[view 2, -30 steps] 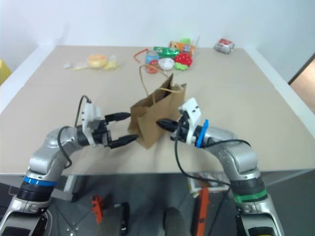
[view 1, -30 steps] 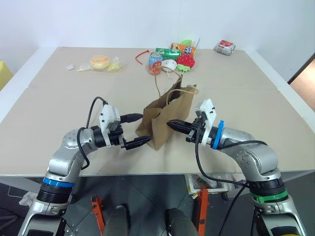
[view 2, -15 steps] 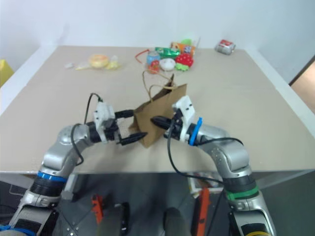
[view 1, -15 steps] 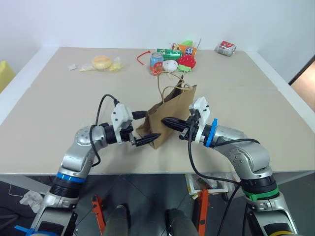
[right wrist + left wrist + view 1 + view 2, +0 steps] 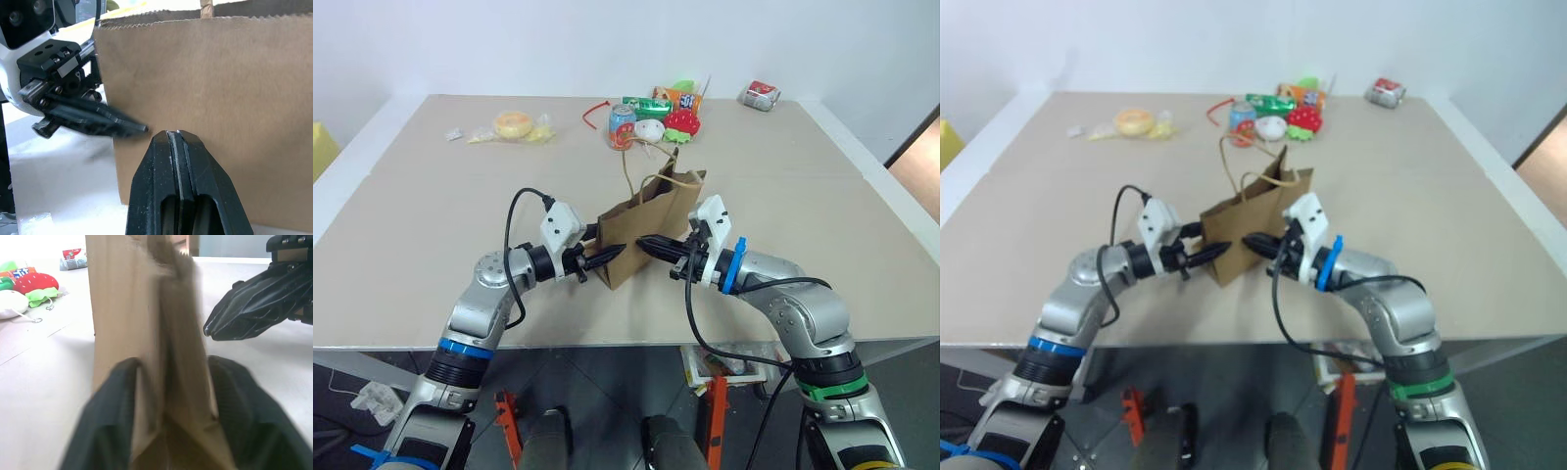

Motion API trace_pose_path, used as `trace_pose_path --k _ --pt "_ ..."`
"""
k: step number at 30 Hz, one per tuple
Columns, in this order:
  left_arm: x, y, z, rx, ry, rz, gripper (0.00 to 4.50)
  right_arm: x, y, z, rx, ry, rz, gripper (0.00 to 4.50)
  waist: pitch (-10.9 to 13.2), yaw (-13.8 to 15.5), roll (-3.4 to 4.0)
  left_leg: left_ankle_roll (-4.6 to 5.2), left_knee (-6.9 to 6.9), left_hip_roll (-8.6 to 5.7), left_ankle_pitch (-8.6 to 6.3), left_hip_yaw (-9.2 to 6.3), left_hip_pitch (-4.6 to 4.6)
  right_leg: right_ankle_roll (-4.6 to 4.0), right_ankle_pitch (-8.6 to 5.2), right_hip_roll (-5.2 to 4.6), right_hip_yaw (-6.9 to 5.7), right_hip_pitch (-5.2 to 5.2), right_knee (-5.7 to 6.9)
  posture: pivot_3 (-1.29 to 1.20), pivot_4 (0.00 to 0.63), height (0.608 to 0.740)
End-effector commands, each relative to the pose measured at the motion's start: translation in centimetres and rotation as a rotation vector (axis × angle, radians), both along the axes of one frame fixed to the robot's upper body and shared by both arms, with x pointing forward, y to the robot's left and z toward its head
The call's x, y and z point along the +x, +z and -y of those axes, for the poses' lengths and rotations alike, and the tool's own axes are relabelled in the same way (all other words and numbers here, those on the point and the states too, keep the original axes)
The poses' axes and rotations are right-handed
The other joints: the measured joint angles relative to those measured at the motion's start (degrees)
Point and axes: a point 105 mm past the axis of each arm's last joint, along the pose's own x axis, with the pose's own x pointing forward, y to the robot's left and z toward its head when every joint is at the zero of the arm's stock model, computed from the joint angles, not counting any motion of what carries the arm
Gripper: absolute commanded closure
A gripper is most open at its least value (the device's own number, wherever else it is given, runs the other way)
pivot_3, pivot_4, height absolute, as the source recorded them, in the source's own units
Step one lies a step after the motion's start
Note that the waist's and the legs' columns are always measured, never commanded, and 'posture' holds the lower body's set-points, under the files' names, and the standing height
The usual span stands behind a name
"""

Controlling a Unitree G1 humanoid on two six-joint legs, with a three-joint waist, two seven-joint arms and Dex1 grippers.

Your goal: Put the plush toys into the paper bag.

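Observation:
The brown paper bag (image 5: 651,223) stands upright near the table's front, its cord handles (image 5: 641,162) sticking up. My left gripper (image 5: 610,255) is nearly shut on the bag's folded side edge; in the left wrist view one black finger (image 5: 117,396) lies on each side of the paper (image 5: 146,333). From the other side, my right gripper (image 5: 642,242) is shut, and its tips (image 5: 173,134) rest against the bag's broad face (image 5: 220,88) with nothing between them. The plush toys are in view.
At the table's far side lie a drinks can (image 5: 622,125), a white ball toy (image 5: 651,129), a red strawberry toy (image 5: 683,119) and snack packs (image 5: 647,101). A wrapped yellow round (image 5: 514,124) lies back left, a red-and-white packet (image 5: 760,93) back right.
My left gripper moved right to the bag and went from open to nearly shut on its side edge. The right gripper stayed shut in place.

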Motion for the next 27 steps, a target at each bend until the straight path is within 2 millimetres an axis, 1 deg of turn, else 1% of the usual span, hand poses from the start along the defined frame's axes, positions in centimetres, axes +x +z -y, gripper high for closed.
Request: trace_pose_path --k 1,5,8,10,11,13,16,23,27 --pt "0.2 0.9 -0.3 0.01 -0.013 0.028 4.44 -1.9 1.8 1.6 0.013 0.06 0.04 4.5 0.0 0.0 0.0 0.0 0.0 0.0 0.0 0.0 0.0 0.0 0.0 0.0 0.0 0.0 0.0 0.0 0.15 0.74" --pt "-0.2 1.0 -1.7 0.015 -0.056 0.037 4.44 -4.5 3.6 4.5 0.05 0.129 0.041 4.5 0.0 0.2 0.0 0.0 -0.01 -0.02 0.0 -0.01 -0.03 0.07 -0.07 -0.01 0.01 0.06 0.0 0.0 0.15 0.74" --pt "-1.7 1.3 -3.0 0.017 -0.177 0.044 4.44 -6.2 5.6 7.3 0.072 0.152 0.047 4.5 0.0 0.2 0.0 0.0 -0.01 -0.03 0.0 0.01 -0.03 0.07 -0.08 -0.04 0.02 0.06 -0.02 0.0 0.15 0.74" --pt "-2.7 1.2 -4.2 0.045 -0.257 0.044 4.44 -6.8 7.1 8.8 0.078 0.15 0.052 4.5 0.0 0.2 0.0 -0.01 -0.02 -0.01 -0.01 0.01 -0.02 0.07 -0.09 -0.04 0.01 0.05 -0.02 0.0 0.15 0.74" --pt "-3.0 1.1 -4.8 0.063 -0.282 0.043 4.44 -7.1 7.7 9.3 0.08 0.151 0.053 4.5 0.0 0.2 0.0 -0.01 -0.02 -0.02 -0.01 0.01 -0.02 0.06 -0.09 -0.04 0.01 0.05 -0.02 0.0 0.15 0.74" --pt "-2.9 0.9 -5.7 0.096 -0.308 0.038 4.44 -7.7 8.3 9.6 0.072 0.16 0.048 4.5 0.0 -0.1 0.01 -0.01 -0.03 0.0 -0.01 0.01 0.01 0.02 -0.09 -0.04 0.0 0.04 -0.02 0.0 0.15 0.74" --pt "-2.7 0.8 -6.4 0.117 -0.334 0.036 4.44 -8.1 8.2 9.9 0.04 0.162 0.033 4.5 0.0 -0.1 0.02 -0.01 -0.03 0.02 -0.01 0.02 0.14 -0.1 -0.01 -0.04 -0.02 0.08 -0.01 0.0 0.15 0.74" --pt "-2.0 0.3 -6.6 0.186 -0.419 0.063 4.44 -8.2 8.1 10.1 0.038 0.135 0.018 4.5 0.0 0.0 0.01 -0.05 0.03 -0.01 -0.03 0.06 0.14 -0.22 0.07 -0.15 -0.04 0.11 -0.03 0.0 0.15 0.74" --pt "-1.2 0.8 -6.5 0.215 -0.445 0.092 4.44 -8.4 7.7 9.9 0.037 0.137 0.007 4.5 0.0 0.0 0.01 0.0 0.02 0.0 0.0 0.05 0.13 -0.22 0.07 -0.11 -0.05 0.08 -0.03 0.0 0.15 0.74"
